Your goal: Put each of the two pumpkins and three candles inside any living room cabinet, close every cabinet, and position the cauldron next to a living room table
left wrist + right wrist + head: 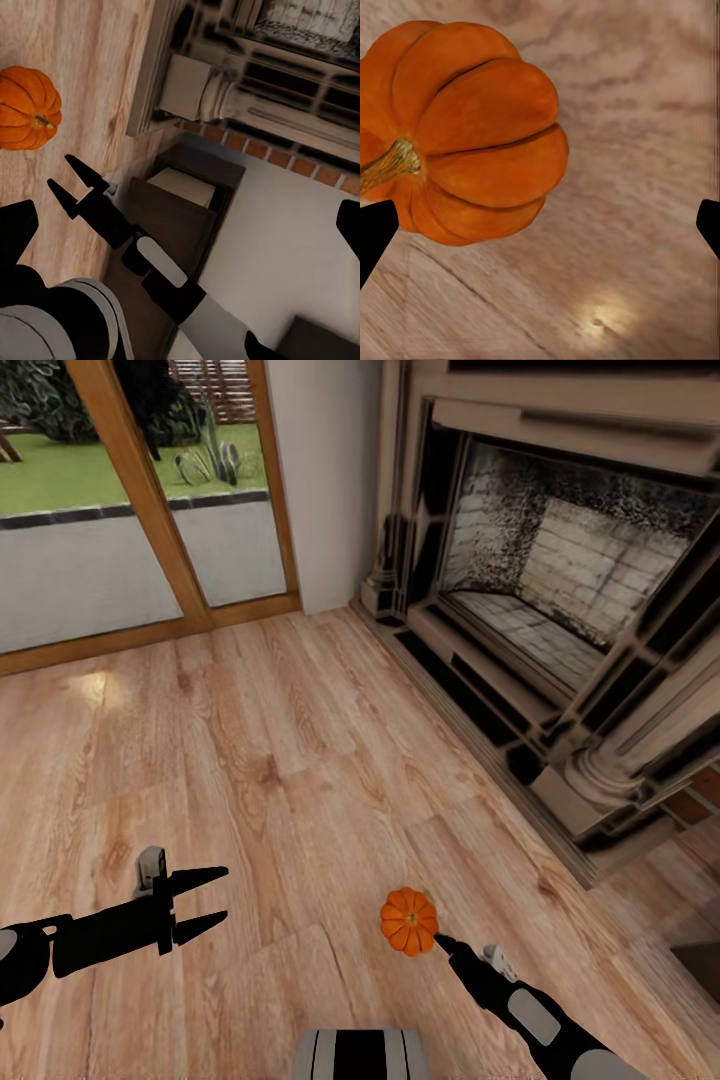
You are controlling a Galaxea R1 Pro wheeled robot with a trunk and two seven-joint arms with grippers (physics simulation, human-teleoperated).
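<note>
One orange ribbed pumpkin sits on the wood floor in front of me, stem up. My right gripper is open just short of it, its black fingertips pointing at the pumpkin's near side without touching. From the right wrist the pumpkin lies off to one side of the open right gripper, near one fingertip and not between the two. The left wrist also shows the pumpkin and the right gripper apart. My left gripper hangs open and empty above the floor further left. Candles, cauldron and table are out of view.
An ornate stone fireplace with a raised hearth step fills the right side. A wood-framed glass door stands at the back left. Past the fireplace foot, a dark-brown wooden unit stands against a white wall; I cannot tell whether it is the cabinet.
</note>
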